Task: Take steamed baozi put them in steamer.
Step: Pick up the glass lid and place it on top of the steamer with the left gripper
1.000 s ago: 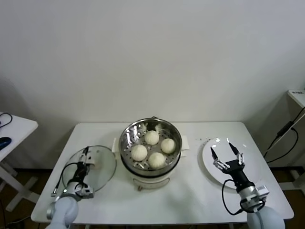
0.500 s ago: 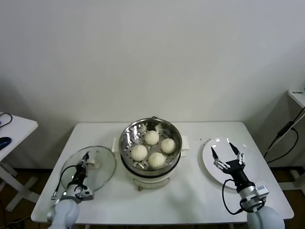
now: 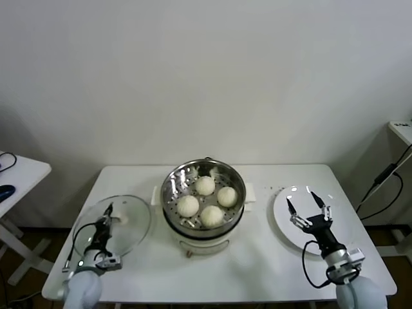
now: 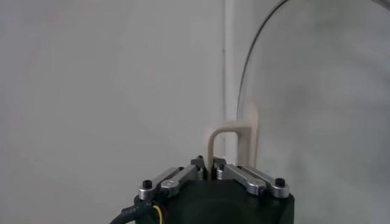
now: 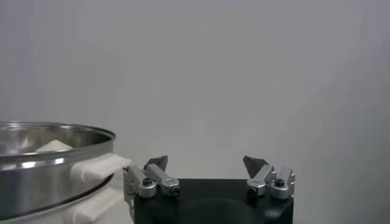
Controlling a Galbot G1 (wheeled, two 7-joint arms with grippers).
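Observation:
Four off-white baozi (image 3: 205, 185) lie on the perforated tray inside the shiny steel steamer (image 3: 171, 185) at the table's middle. My left gripper (image 3: 106, 214) is at the left, shut on the beige handle (image 4: 229, 139) of the round glass lid (image 3: 129, 225); the left wrist view shows the fingertips pinching the handle's leg, and the lid (image 4: 317, 91) beside it. My right gripper (image 3: 305, 205) is open and empty over the flat white plate (image 3: 344, 222) at the right. The right wrist view shows its spread jaws (image 5: 206, 163), the steamer's rim (image 5: 55, 161) and one baozi top (image 5: 53, 145).
The steamer's white base (image 3: 199, 243) and side handles stand between the two arms. A side table (image 3: 19, 174) is off the left edge; cables hang at the far right (image 3: 383, 187). The white table's front edge (image 3: 219, 299) lies close to both arms.
My left gripper has moved a little left and closed on the glass lid's handle. The right arm and the baozi have not moved.

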